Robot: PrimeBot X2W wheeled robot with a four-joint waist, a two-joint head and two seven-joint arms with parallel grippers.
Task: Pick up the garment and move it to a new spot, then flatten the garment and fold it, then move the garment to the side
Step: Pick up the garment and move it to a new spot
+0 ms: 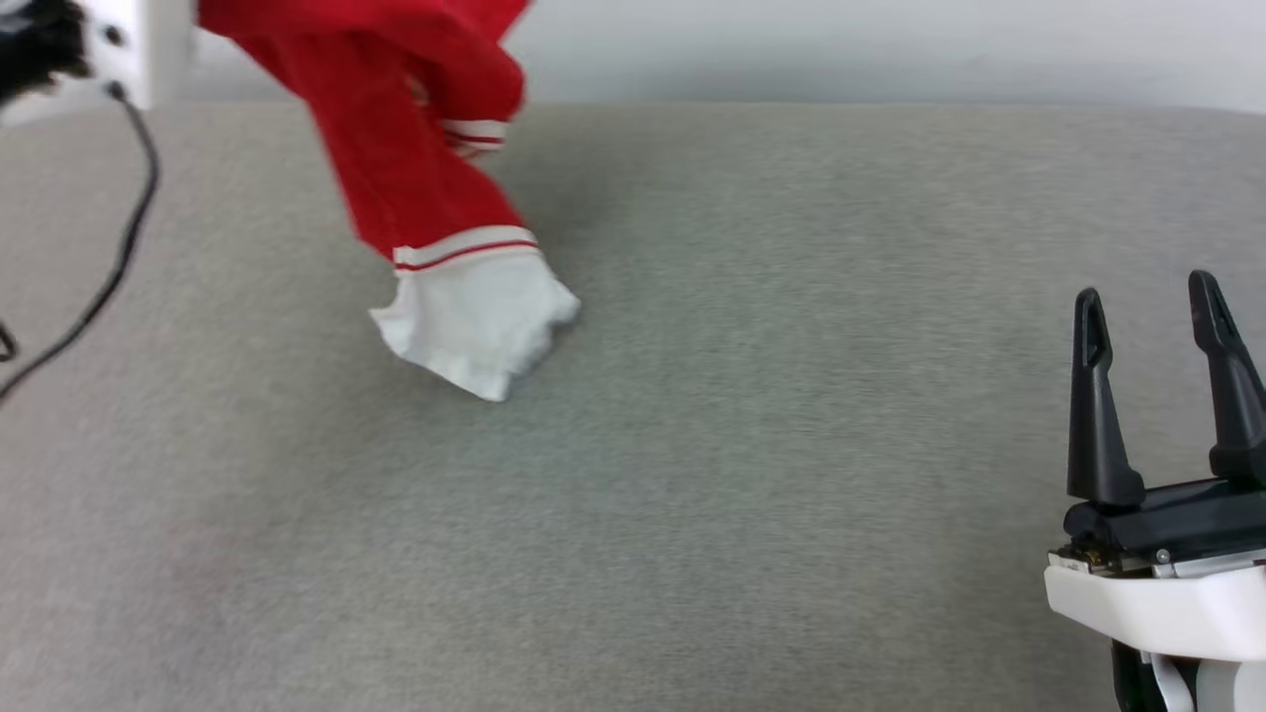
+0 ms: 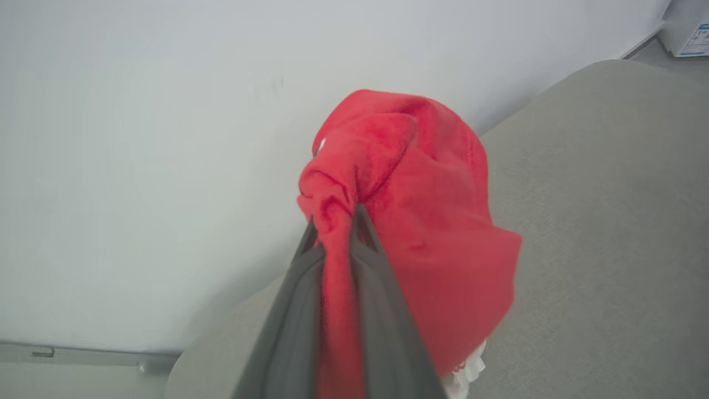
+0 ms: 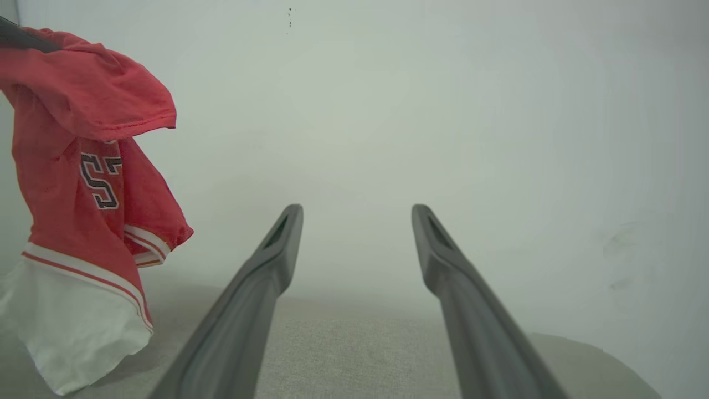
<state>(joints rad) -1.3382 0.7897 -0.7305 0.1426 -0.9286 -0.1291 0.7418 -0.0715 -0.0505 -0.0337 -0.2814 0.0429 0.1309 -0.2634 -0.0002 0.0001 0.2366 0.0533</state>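
In the head view the shirt [image 1: 396,148] hangs from the upper left corner. Its long axis runs down and slightly rightward to a white sleeve [image 1: 475,316] whose tip seems to brush the grey bench [image 1: 791,445]. The right hand [image 1: 1145,292] stands at the lower right with its fingers spread and nothing between them, well apart from the cloth, which lies ahead of it and to the robot's left. A black cable [image 1: 129,227] loops down the left edge. In the left wrist view the left hand [image 2: 335,221] is clamped on a bunched red fold of the shirt [image 2: 421,221], and the rest of the cloth drapes over the bench [image 2: 609,221] below. A box [image 2: 689,33] with a blue label sits in the far corner, its writing too small to read. In the right wrist view the right hand [image 3: 357,213] is wide open and points at the bare wall, with the shirt [image 3: 72,166] off to its left side. The only print that can be read is a black, white-outlined "S" [image 3: 99,185]; the character beside it is partly folded out of sight. Setting the shirt down at a new spot looks like the left arm's job, since only that hand holds it.
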